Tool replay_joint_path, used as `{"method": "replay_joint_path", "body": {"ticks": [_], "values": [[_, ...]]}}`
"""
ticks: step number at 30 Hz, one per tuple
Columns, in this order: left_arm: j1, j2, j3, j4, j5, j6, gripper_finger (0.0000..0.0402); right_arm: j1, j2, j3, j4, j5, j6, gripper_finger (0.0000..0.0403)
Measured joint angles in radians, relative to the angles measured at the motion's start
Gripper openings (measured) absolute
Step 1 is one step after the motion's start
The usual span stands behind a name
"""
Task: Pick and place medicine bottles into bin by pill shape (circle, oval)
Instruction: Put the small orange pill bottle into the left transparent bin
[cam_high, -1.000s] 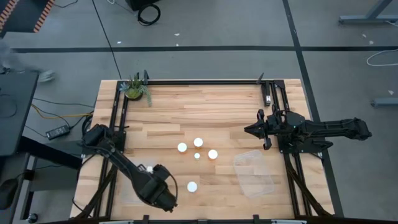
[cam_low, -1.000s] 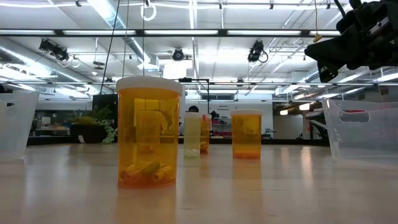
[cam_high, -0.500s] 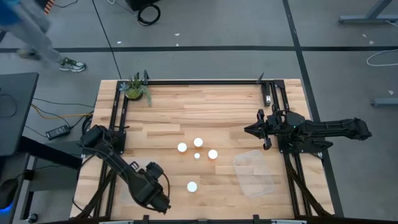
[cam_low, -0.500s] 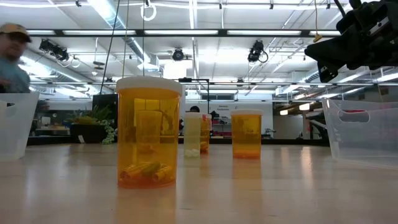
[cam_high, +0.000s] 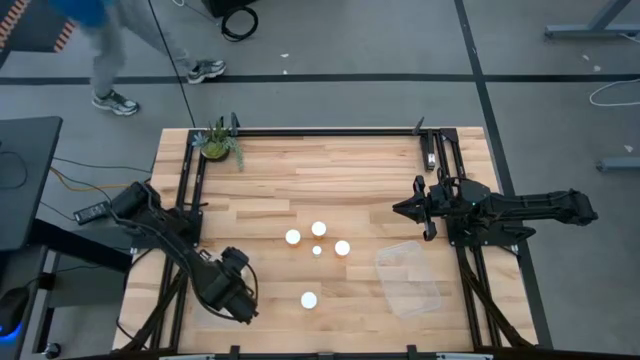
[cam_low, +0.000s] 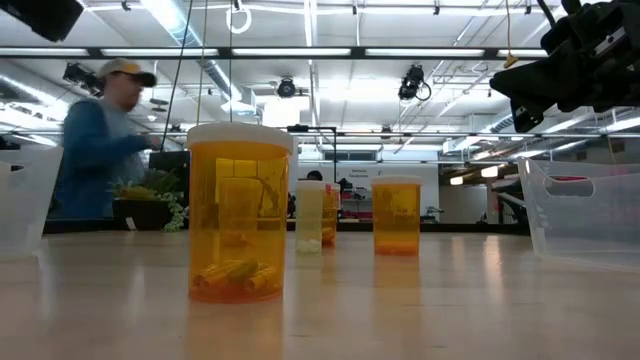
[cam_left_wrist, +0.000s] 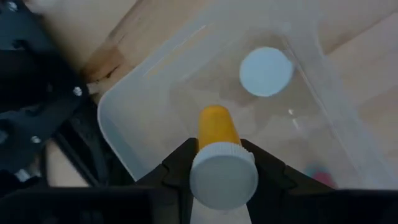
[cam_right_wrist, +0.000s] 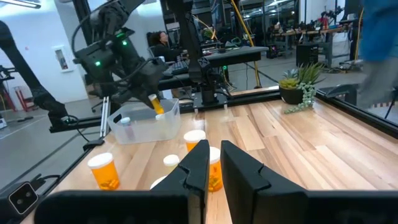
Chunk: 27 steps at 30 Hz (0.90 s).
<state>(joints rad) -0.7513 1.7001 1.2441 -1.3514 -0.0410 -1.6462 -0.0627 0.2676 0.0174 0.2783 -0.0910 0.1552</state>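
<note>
One orange bottle (cam_left_wrist: 219, 155) in left hand (cam_left_wrist: 221, 177), tilted, cap outward

Left gripper (cam_left_wrist: 222, 163) clamped on load, probably near table's left edge; right gripper (cam_right_wrist: 210, 163) closed, raised.

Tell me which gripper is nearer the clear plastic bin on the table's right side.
Right. The right gripper hovers just beyond the clear plastic bin; the left gripper is across the table, holding an orange white-capped bottle.
</note>
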Motion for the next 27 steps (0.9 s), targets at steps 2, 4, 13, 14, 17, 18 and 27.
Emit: {"method": "replay_joint_path", "body": {"ticks": [2, 4, 13, 14, 17, 18, 27], "values": [[0.000, -0.026, -0.045, 0.041, 0.000, -0.019, 0.0112, 0.000, 0.000, 0.000, 0.000, 0.000, -0.001, 0.0047], [0.000, -0.050, -0.082, 0.078, 0.000, -0.030, 0.0114, 0.000, 0.000, 0.000, 0.000, 0.000, -0.001, 0.0047], [0.000, -0.109, -0.217, 0.227, 0.010, -0.077, 0.0113, 0.000, 0.000, 0.000, 0.000, 0.000, -0.001, 0.0047], [0.000, -0.114, -0.230, 0.242, 0.012, -0.078, 0.0113, 0.000, 0.000, 0.000, 0.000, 0.000, -0.001, 0.0047], [0.000, -0.126, -0.274, 0.281, 0.033, -0.094, 0.0117, 0.000, 0.000, 0.000, 0.000, 0.000, 0.000, 0.0047], [0.000, -0.128, -0.287, 0.295, 0.047, -0.098, 0.0118, 0.000, 0.000, 0.000, 0.000, 0.000, 0.000, 0.0047], [0.000, -0.137, -0.348, 0.355, 0.072, -0.099, 0.0115, 0.000, 0.000, 0.000, 0.000, 0.000, 0.000, 0.0047]]}}
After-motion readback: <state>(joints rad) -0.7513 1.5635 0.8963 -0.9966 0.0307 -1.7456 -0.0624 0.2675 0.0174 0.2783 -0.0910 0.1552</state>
